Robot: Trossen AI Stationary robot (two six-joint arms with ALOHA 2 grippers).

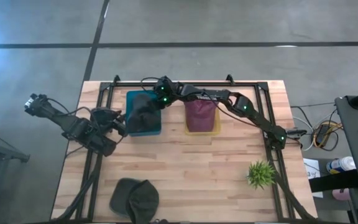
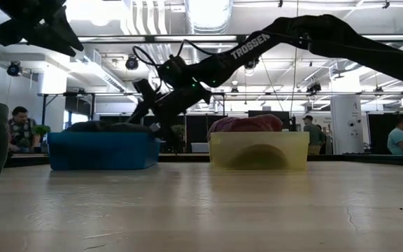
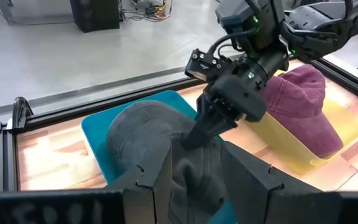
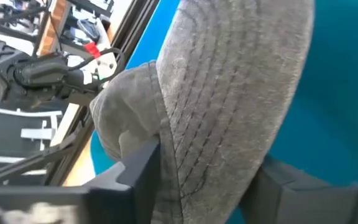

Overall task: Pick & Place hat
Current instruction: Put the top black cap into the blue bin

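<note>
A grey hat (image 1: 143,112) lies in the teal bin (image 1: 131,97) at the table's far side, crown up, filling the bin. My right gripper (image 1: 158,101) reaches slanting down to the hat from the right. Its fingers stand apart on either side of the hat's brim (image 4: 229,112). My left gripper (image 1: 119,124) hovers open just left of the bin, pointing at the hat (image 3: 142,124), with nothing between its fingers. My right gripper has the grey hat's brim (image 4: 197,168) between its parted fingers, which come slanting down from the table's right. I cannot tell whether either finger (image 4: 138,171) touches the brim. The hat rests in the bin.
A yellow bin (image 1: 215,127) holding a maroon hat (image 1: 199,112) stands right of the teal bin. A dark green hat (image 1: 134,199) lies at the near edge. A small green plant (image 1: 261,174) stands near right. A black frame (image 1: 185,83) rims the table. People stand in the room behind.
</note>
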